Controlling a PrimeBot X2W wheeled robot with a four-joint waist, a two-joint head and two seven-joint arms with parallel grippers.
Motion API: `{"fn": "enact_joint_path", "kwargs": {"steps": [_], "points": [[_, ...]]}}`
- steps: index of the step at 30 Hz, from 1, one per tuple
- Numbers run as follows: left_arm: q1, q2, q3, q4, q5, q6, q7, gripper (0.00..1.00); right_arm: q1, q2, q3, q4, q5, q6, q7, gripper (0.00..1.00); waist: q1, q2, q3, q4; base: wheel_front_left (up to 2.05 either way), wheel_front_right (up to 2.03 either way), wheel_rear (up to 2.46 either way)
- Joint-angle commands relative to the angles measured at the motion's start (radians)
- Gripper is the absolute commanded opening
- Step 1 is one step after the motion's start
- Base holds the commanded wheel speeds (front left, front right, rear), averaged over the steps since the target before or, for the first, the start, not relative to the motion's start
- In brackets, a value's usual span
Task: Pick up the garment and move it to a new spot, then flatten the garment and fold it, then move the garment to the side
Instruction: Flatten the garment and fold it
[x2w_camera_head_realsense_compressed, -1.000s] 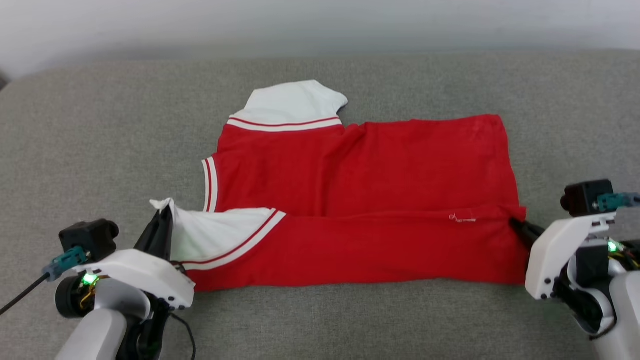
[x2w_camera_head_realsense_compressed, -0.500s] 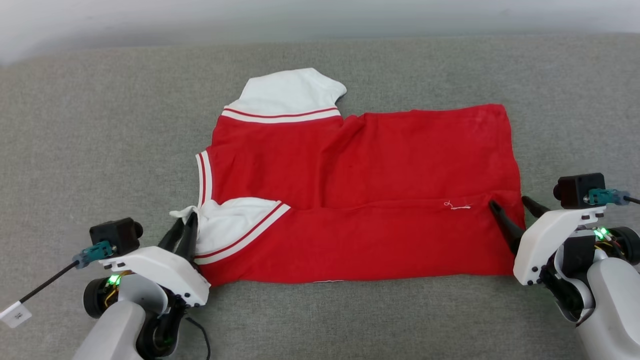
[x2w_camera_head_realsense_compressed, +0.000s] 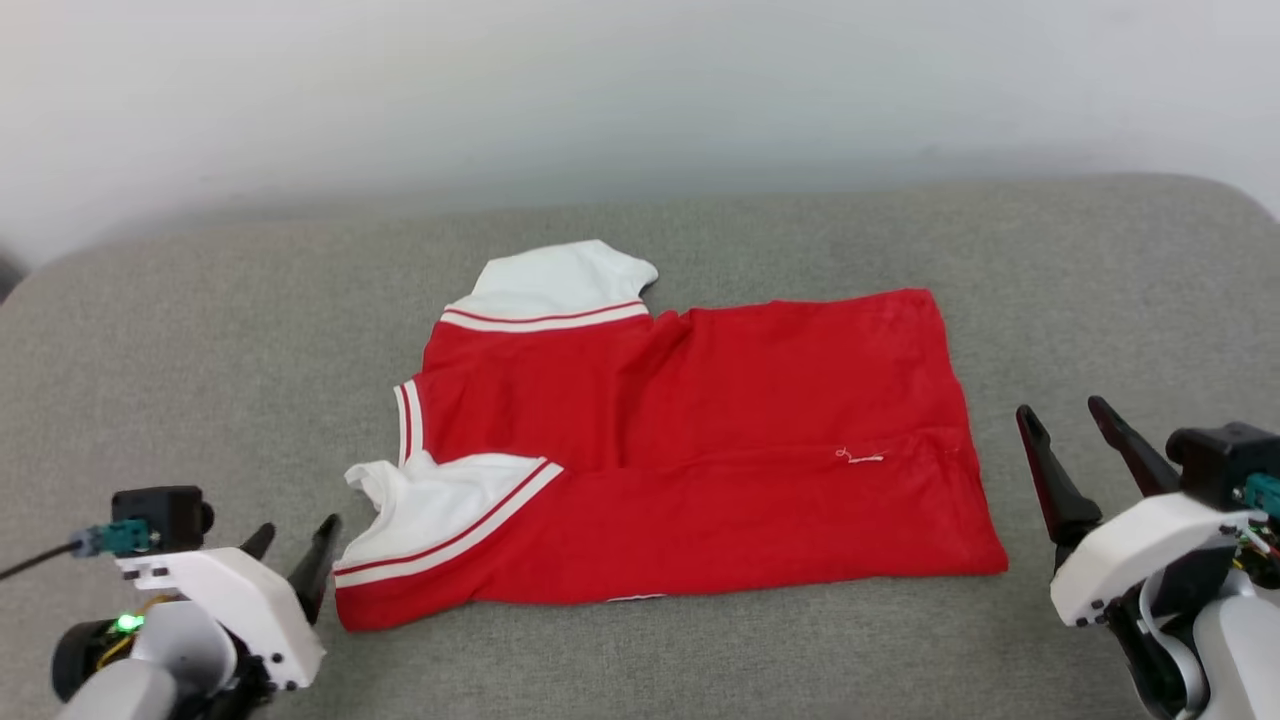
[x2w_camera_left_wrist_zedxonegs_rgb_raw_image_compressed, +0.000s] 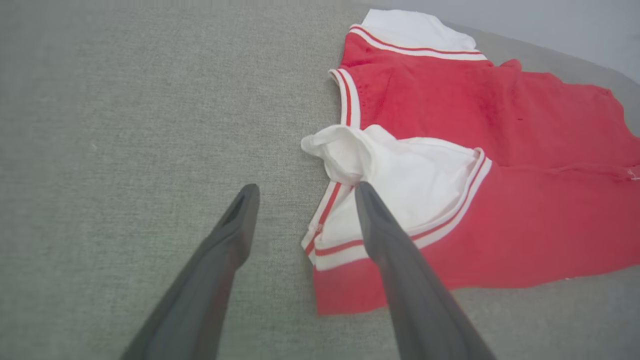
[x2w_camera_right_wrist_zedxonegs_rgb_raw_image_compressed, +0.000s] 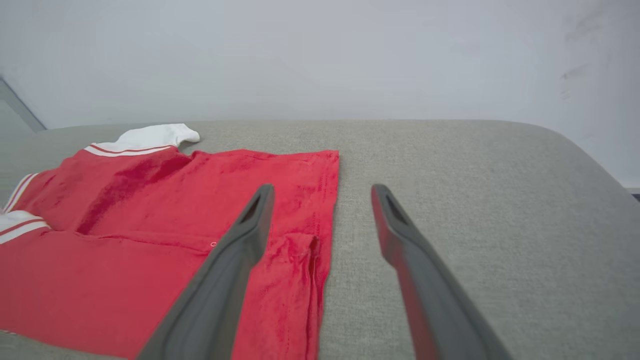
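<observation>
Both sets of jaws stand wide apart: left gripper (x2w_camera_head_realsense_compressed: 296, 527) just beside the white sleeve (x2w_camera_left_wrist_zedxonegs_rgb_raw_image_compressed: 400, 175) of the garment (x2w_camera_head_realsense_compressed: 700, 450), right gripper (x2w_camera_head_realsense_compressed: 1058, 408) near its hem (x2w_camera_right_wrist_zedxonegs_rgb_raw_image_compressed: 327, 210). It lies half folded on a grey cushion (x2w_camera_head_realsense_compressed: 200, 350), pale wall (x2w_camera_head_realsense_compressed: 600, 100) behind.

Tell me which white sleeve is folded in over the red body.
The near sleeve, beside the left gripper: it lies on the red fabric, cuff bunched. The far sleeve sticks out flat onto the grey surface.
</observation>
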Motion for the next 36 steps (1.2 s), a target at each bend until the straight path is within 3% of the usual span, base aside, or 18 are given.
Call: {"fn": "enact_joint_path", "kwargs": {"steps": [1,10,12,18,24,25,26,28,36], "points": [[0.016,0.032,0.003,-0.033,-0.014,0.003,0.043,1.00,0.029,0.015,-0.016,-0.029,-0.019,-0.001,-0.007,1.00,0.0000,-0.0001,-0.033,-0.018,0.00,0.00,0.00],[0.033,0.200,-0.033,-0.211,-0.060,0.025,0.358,1.00,0.166,0.095,-0.070,-0.257,-0.087,-0.001,0.054,1.00,0.0000,-0.0001,-0.046,-0.056,0.00,0.00,0.00],[0.012,0.229,-0.059,-0.218,-0.082,0.030,0.470,1.00,0.181,0.120,-0.067,-0.327,-0.094,-0.001,0.082,1.00,0.0000,-0.0001,-0.013,-0.080,0.00,0.00,0.00],[-0.023,0.222,-0.085,-0.167,-0.089,0.024,0.536,1.00,0.175,0.137,-0.056,-0.376,-0.082,-0.001,0.101,1.00,0.0000,-0.0001,0.052,-0.112,0.00,0.00,0.00],[-0.062,0.164,-0.137,-0.093,-0.115,-0.007,0.598,1.00,0.155,0.127,-0.067,-0.383,-0.071,-0.001,0.112,1.00,0.0000,-0.0001,0.101,-0.125,0.00,0.00,0.00],[-0.062,0.152,-0.150,-0.078,-0.120,-0.012,0.613,0.75,0.151,0.123,-0.072,-0.386,-0.073,-0.001,0.113,1.00,0.0000,-0.0001,0.106,-0.127,0.00,0.00,0.00],[-0.060,0.136,-0.161,-0.062,-0.125,-0.016,0.622,0.43,0.149,0.120,-0.075,-0.388,-0.070,-0.001,0.115,1.00,0.0000,-0.0001,0.108,-0.129,0.00,0.00,0.00],[-0.057,0.110,-0.180,-0.030,-0.139,-0.028,0.637,0.00,0.146,0.115,-0.084,-0.394,-0.066,-0.001,0.121,1.00,0.0000,-0.0001,0.111,-0.130,0.00,0.00,0.00],[-0.091,0.063,-0.164,0.044,-0.148,-0.062,0.567,0.00,0.127,0.080,-0.124,-0.403,-0.022,-0.001,0.202,1.00,0.0000,-0.0001,0.100,-0.107,0.00,0.00,0.00]]}}
